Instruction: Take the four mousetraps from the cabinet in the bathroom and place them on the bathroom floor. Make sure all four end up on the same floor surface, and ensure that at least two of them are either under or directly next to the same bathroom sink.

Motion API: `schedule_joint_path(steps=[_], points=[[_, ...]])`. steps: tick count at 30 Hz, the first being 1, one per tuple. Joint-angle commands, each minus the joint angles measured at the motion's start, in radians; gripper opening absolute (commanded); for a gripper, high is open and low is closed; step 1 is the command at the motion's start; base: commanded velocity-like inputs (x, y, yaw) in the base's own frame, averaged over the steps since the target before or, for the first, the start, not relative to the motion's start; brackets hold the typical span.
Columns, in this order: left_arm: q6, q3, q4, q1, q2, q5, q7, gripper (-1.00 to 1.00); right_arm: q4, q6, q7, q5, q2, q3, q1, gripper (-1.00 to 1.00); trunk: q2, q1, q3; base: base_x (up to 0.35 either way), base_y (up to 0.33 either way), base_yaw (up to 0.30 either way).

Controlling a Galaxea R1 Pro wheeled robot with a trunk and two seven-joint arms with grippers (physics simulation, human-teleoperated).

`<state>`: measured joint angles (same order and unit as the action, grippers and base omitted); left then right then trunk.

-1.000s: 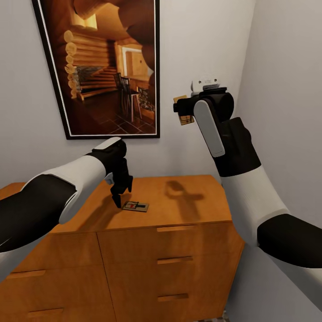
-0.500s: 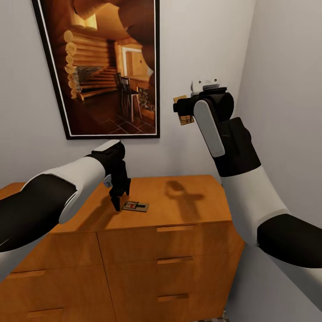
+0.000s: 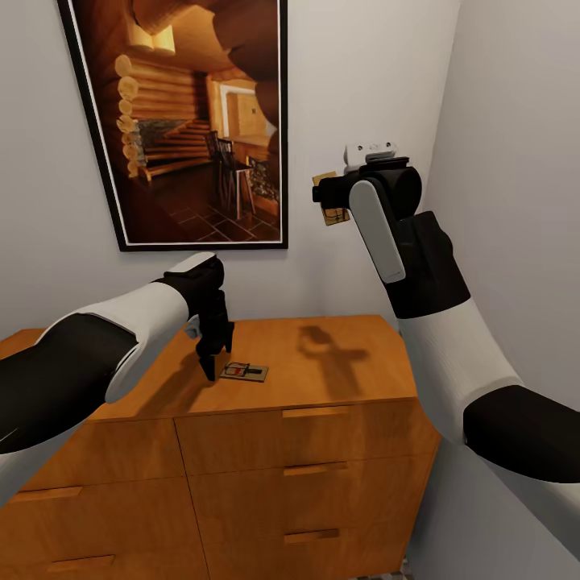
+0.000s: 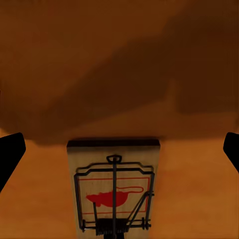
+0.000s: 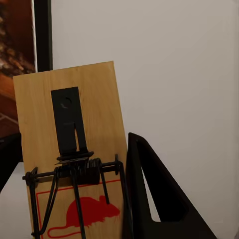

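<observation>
The left end effector (image 3: pixel 211 366) is hanging fingertips-down over the top of the cabinet (image 3: pixel 322 362), and the mousetrap on the cabinet (image 3: pixel 244 372) is lying flat just beside it, offset toward the robot's right and a little forward of the fingertips. In the left wrist view this mousetrap (image 4: pixel 113 191) is sitting centred between the two dark fingertips (image 4: pixel 10 152), which are standing wide apart at either edge of the picture with bare wood between each tip and the board; the jaws are therefore parted and holding nothing. The board's long axis is running along the camera's line of sight, so the long sides are facing the fingers, an orientation that appears to suit a closing grasp across the width. The left arm is by far the nearer to this trap. The right end effector (image 3: pixel 329 197) is being held high beside the framed log-cabin picture (image 3: pixel 193 121), well above the cabinet, and is clamped on a second mousetrap (image 5: pixel 74 164), whose tan board is standing upright against one black finger (image 5: pixel 154 199). Judged from this layout, the coming move is calling for a short descent of the left arm with a slight shift toward the trap before closing.
</observation>
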<state>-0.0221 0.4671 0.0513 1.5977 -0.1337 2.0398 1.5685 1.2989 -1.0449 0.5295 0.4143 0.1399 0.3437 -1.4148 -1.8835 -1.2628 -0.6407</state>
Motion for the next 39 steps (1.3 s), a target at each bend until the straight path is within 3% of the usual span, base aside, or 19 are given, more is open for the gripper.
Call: schedule_joint_path(steps=[1, 39], points=[[-0.002, 0.008, 0.000, 0.001, 0.000, 0.008, 0.002, 1.00, 0.000, -0.002, 0.012, 0.012, 0.000, 0.001, -0.001, -1.00, -0.001, 0.000, -0.001, 0.000, 0.000, 0.000], [-0.002, 0.007, 0.011, 0.001, -0.005, 0.006, 0.002, 1.00, 0.000, -0.002, 0.012, 0.011, 0.000, 0.000, -0.001, -1.00, -0.001, 0.000, -0.001, 0.012, 0.011, 0.000]])
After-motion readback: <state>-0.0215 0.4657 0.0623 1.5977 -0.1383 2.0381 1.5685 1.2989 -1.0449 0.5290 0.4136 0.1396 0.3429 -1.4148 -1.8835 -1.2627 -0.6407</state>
